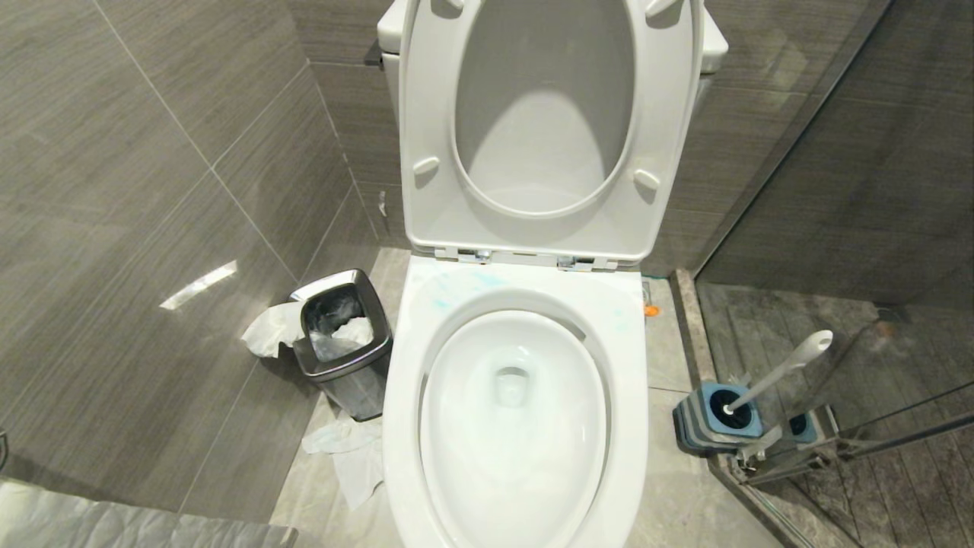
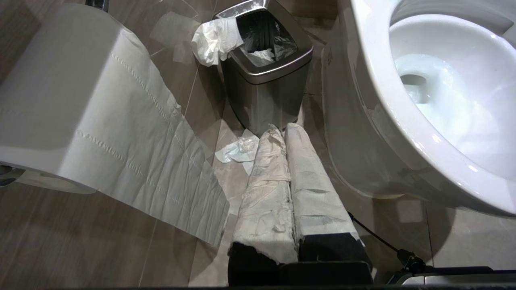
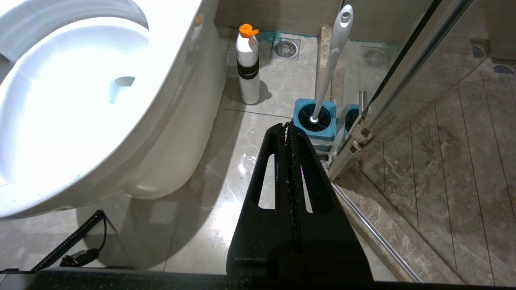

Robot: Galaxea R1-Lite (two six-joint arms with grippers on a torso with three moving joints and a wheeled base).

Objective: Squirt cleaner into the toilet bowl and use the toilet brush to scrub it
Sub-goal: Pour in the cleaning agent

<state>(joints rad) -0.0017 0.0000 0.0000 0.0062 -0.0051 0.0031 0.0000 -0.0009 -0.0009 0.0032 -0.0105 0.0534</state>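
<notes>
Toilet bowl lay open at lower centre of the head view, teal cleaner streaked its rim, brush stood in holder at right, bin at left, left gripper and right gripper were both closed, empty, low beside the bowl, bottle behind.

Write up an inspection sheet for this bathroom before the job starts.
Surface: grey marble-look floor tiles, wet sheen.
Job's things: glossy white toilet bowl, seat up, teal streaks on rim; white-handled toilet brush standing in blue square holder; white bottle with orange cap upright beside bowl.
Clutter: steel bin with paper hanging over its edge; crumpled tissue on floor.
Grippers: left gripper shut, paper-wrapped; right gripper shut, empty.
Cables: black cable on floor.
Surroundings: glass shower door; toilet roll.
</notes>
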